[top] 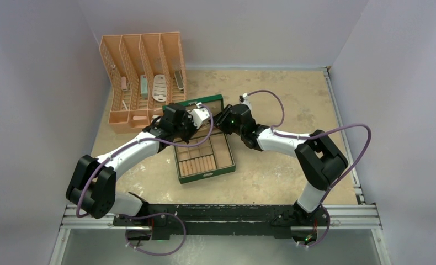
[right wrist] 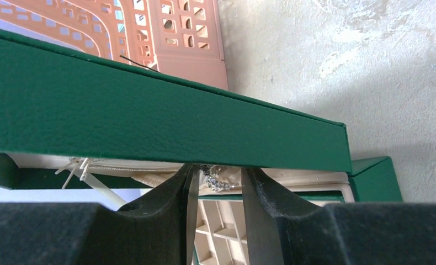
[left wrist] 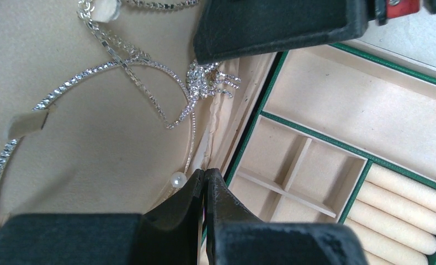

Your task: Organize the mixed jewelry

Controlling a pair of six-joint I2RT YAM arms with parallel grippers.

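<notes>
The green box (top: 206, 175) lies open mid-table with its lid (top: 207, 100) raised at the back. On the lid's beige lining hang pieces of the mixed jewelry: a thin rhinestone hoop (left wrist: 67, 85), a silvery chain (left wrist: 113, 47), a glittering cluster (left wrist: 205, 80) and a pearl (left wrist: 177, 179). My left gripper (left wrist: 205, 174) is shut, its tips at the lining's lower edge beside the pearl. My right gripper (right wrist: 216, 174) reaches under the lid's green edge (right wrist: 149, 116). Its jaws stand apart on either side of the glittering cluster (right wrist: 221, 181).
A peach slotted organizer (top: 141, 77) with several small items stands at the back left, close behind the lid. The box holds small square compartments (left wrist: 293, 165) and cream ring rolls (left wrist: 403, 210). Both arms meet over the lid (top: 213, 118).
</notes>
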